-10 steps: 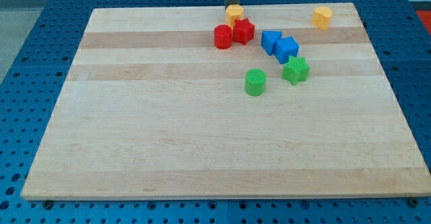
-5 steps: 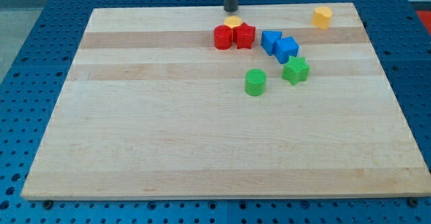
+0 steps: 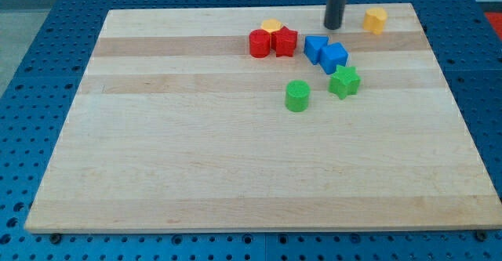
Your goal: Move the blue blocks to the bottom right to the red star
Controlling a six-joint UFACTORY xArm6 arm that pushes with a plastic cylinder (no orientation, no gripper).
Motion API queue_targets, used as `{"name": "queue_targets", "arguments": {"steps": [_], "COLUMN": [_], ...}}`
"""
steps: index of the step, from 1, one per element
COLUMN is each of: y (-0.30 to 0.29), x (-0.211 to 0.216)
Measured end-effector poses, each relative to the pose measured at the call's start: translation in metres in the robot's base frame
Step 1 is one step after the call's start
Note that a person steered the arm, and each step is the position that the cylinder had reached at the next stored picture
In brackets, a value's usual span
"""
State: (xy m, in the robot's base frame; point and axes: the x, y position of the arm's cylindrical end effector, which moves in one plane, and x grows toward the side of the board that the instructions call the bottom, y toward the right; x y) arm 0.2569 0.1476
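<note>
No claw is fitted, so nothing is grasped; my tip [image 3: 334, 26] is set on the desk [image 3: 196, 159], just beyond the two touching blue blocks [image 3: 325, 52], which lie right of the red star [image 3: 285, 41].

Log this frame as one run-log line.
tip: my tip just beyond the two blue blocks, no contact | target: red star block left of them | stage: push not begun
</note>
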Motion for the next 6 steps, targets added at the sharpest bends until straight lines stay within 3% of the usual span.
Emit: {"name": "queue_targets", "arguments": {"steps": [3,6], "y": [0.028,-0.004], "x": [0.055,0.055]}}
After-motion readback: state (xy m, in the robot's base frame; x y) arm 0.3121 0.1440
